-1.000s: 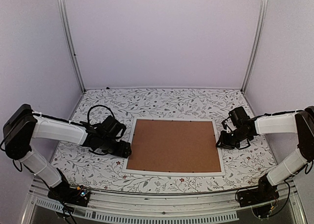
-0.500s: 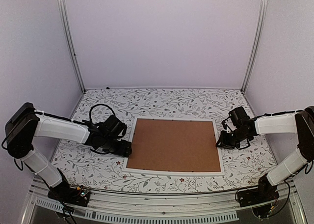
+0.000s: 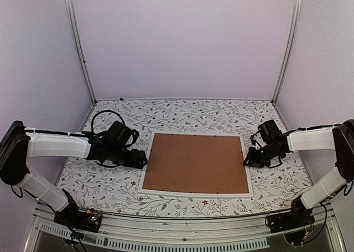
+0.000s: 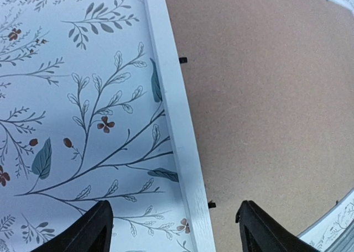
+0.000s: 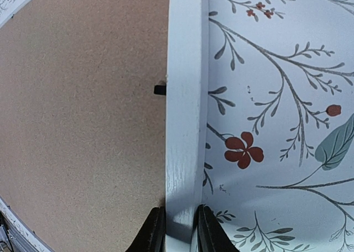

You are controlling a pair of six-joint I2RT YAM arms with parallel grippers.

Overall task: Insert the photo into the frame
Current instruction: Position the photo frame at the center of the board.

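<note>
The frame is laid face down on the counter, backing board fitted, photo unseen; insertion is judged nearly done. Its right rim is pinched by the right tool; the left tool is spread open.

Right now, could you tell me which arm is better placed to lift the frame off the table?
Right, probably. The right gripper appears to pinch the frame by its rail, so it could lift at once. The left gripper is open, its fingers standing wide on either side of the opposite rail.
</note>
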